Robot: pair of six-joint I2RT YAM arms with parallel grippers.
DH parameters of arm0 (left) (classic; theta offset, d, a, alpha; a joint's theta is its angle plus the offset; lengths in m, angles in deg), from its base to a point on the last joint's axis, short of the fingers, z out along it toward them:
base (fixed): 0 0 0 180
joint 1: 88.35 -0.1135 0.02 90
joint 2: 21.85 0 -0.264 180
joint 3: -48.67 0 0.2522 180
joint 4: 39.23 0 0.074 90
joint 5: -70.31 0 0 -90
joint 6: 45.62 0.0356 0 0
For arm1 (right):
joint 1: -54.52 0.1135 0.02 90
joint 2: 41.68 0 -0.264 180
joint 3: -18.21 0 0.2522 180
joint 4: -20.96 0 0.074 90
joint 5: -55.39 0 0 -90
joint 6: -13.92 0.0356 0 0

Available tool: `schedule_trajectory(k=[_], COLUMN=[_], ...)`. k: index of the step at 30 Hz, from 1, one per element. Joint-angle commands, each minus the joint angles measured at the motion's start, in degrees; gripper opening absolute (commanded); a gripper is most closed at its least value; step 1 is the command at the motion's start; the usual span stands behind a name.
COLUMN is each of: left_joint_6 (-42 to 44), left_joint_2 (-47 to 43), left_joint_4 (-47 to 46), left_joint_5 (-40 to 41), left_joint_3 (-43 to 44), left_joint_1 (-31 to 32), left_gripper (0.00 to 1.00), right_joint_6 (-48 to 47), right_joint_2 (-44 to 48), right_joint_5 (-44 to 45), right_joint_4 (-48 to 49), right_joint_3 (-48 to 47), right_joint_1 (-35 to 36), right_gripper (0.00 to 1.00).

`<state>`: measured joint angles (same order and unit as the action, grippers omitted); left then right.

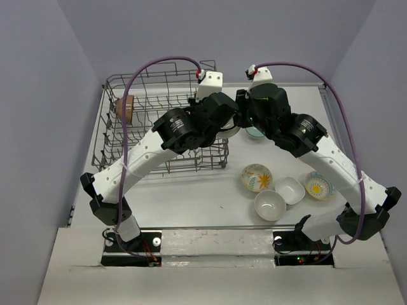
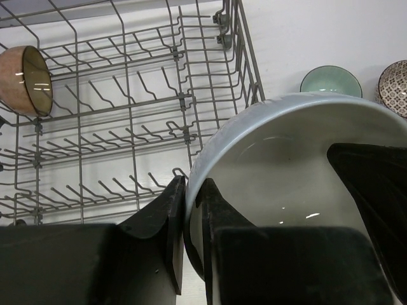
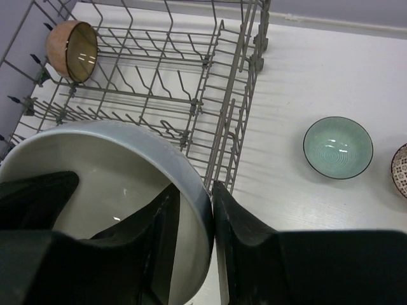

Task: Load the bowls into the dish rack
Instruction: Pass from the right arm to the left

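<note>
Counting, I get eight bowls: one brown bowl (image 3: 70, 43) in the rack (image 1: 109, 136), one grey bowl (image 2: 286, 159) at its right wall, four bowls (image 1: 269, 204) on the worktop (image 1: 191, 197), near right. Only the wrist views show a teal bowl (image 3: 338, 147) whole and a patterned bowl (image 2: 394, 86). Left claw (image 2: 191, 190) pinches the grey rim; right claw (image 3: 194, 190) straddles it, grip unclear.

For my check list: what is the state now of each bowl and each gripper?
Grey-blue bowl: held beside the dish rack.
Left gripper: shut on its rim.
Right gripper: around its rim, grip unclear.
Brown bowl: on edge in the dish rack.
Teal bowl: upright on the table.
Floral bowl: upright, empty.
Round white bowl: upright, empty.
Squarish white bowl: upright, empty.
Yellow-centred bowl: upright, empty.
</note>
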<state>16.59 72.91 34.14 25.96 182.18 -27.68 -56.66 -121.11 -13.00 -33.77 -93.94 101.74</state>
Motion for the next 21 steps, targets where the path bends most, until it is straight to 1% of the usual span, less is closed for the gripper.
schedule_trajectory(k=[1, 3, 4, 6, 7, 10, 16, 17, 20, 21], left_joint_6=[-0.2, 0.5, 0.5, 0.6, 0.7, 0.7, 1.8, 2.1, 3.8, 5.4], left_joint_2=[0.4, -0.3, -0.4, -0.5, -0.5, -1.4, -4.1, -4.2, -4.6, -4.4], left_joint_4=[-0.8, -1.8, -1.9, -1.6, -1.5, -1.4, -2.7, -2.8, -3.6, -4.4], left_joint_5=[0.2, -0.2, -0.2, 0.2, 0.4, 0.8, 1.0, 1.3, 1.5, 1.4], left_joint_3=[-2.8, -3.2, -3.2, -3.0, -2.9, -2.8, -2.4, -2.1, -1.3, -1.1], left_joint_1=[-0.1, -0.3, -0.3, -0.5, -0.6, -1.9, -5.4, -7.1, -10.6, -13.6], left_gripper=[0.00, 0.00, 0.00, 0.00, 0.00, 0.00, 0.00, 0.00, 0.00, 0.00], right_joint_6=[1.9, 1.8, 1.8, 1.7, 1.7, 1.8, 2.7, 3.1, 3.9, 3.9], right_joint_2=[1.9, 1.8, 2.0, 1.9, 1.9, 2.1, 2.7, 3.3, 5.2, 6.7], right_joint_5=[-1.4, -1.0, -1.0, -0.6, -0.3, 0.8, 6.3, 7.3, 8.5, 8.9], right_joint_4=[13.4, 13.2, 13.2, 13.3, 13.0, 12.2, 7.7, 5.4, 3.1, 2.7], right_joint_3=[-1.7, -1.6, -1.6, -1.7, -1.7, -2.0, -3.8, -4.4, -3.7, -2.5], right_joint_1=[1.3, 1.3, 1.3, 1.3, 1.3, 1.3, 1.3, 1.3, 1.3, 1.3], right_gripper=[0.37, 0.42, 0.47, 0.49, 0.53, 0.60, 0.60, 0.60, 0.61, 0.61])
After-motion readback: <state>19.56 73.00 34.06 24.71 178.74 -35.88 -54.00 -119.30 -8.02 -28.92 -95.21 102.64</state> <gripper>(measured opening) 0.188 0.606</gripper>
